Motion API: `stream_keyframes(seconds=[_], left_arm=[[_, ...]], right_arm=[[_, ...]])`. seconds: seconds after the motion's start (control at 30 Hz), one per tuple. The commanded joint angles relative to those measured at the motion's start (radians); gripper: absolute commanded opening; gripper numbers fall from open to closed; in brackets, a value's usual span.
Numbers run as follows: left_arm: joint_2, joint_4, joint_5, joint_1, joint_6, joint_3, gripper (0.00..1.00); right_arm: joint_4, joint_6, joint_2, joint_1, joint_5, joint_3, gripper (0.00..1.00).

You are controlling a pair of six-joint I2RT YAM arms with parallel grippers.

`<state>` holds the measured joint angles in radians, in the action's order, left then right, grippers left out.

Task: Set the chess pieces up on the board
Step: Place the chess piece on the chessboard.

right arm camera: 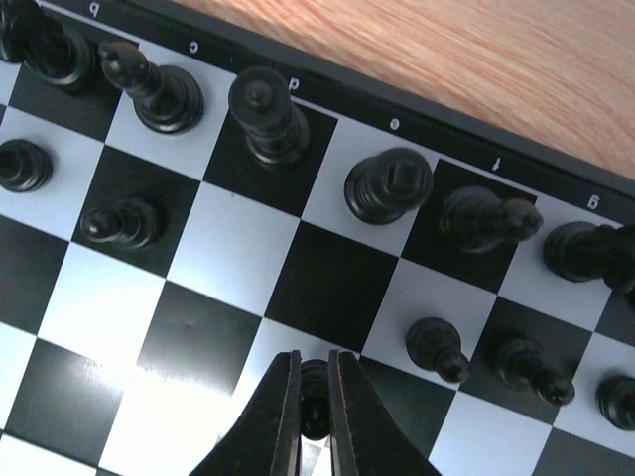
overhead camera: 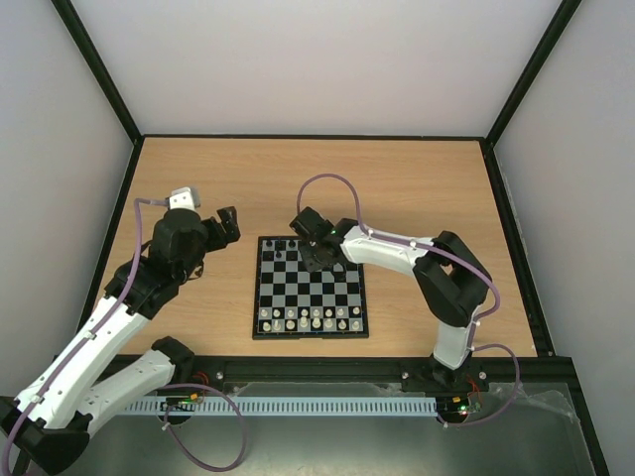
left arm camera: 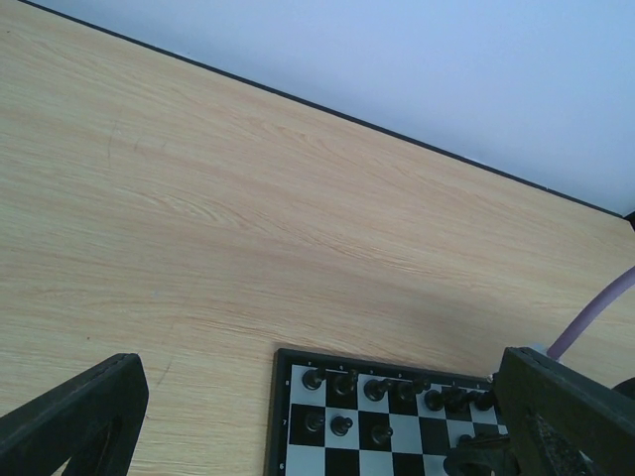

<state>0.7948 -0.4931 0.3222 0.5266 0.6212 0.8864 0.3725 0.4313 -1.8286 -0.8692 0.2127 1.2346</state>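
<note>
The board [overhead camera: 311,327] lies in the middle of the table, with cream pieces [overhead camera: 316,317] along its near rows. Several black chess pieces [right arm camera: 268,114] stand on the far rows, also seen in the left wrist view as black pieces [left arm camera: 342,382] on the board [left arm camera: 280,416]. My right gripper [right arm camera: 315,397] hovers low over the board's far half, shut on a small black pawn [right arm camera: 315,397] between its fingertips. In the overhead view that right gripper [overhead camera: 316,248] sits above the far rows. My left gripper [overhead camera: 227,226] stands wide open left of the board, holding nothing.
A black frame rail [overhead camera: 308,137] edges the wooden table [overhead camera: 397,178] at the back, with white walls beyond. Purple cables [overhead camera: 332,183] loop over both arms. The left arm's fingers [left arm camera: 74,416] frame bare wood beyond the board's far-left corner.
</note>
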Motion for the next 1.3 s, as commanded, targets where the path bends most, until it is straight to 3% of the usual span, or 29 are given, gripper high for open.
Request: stream_keyframes(seconds=[0.0, 0.67, 1.27], left_arm=[[0.005, 0.003, -0.004, -0.01, 0.005, 0.016, 0.99], [0.001, 0.018, -0.021, -0.021, 0.0, 0.0, 0.99], [-0.008, 0.011, -0.025, -0.02, 0.001, -0.002, 0.99]], right_arm=[[0.001, 0.011, -0.033, -0.006, 0.039, 0.042, 0.04], [-0.003, 0.008, -0.11, -0.007, 0.085, 0.086, 0.06], [-0.014, 0.003, -0.081, -0.003, 0.078, 0.07, 0.13]])
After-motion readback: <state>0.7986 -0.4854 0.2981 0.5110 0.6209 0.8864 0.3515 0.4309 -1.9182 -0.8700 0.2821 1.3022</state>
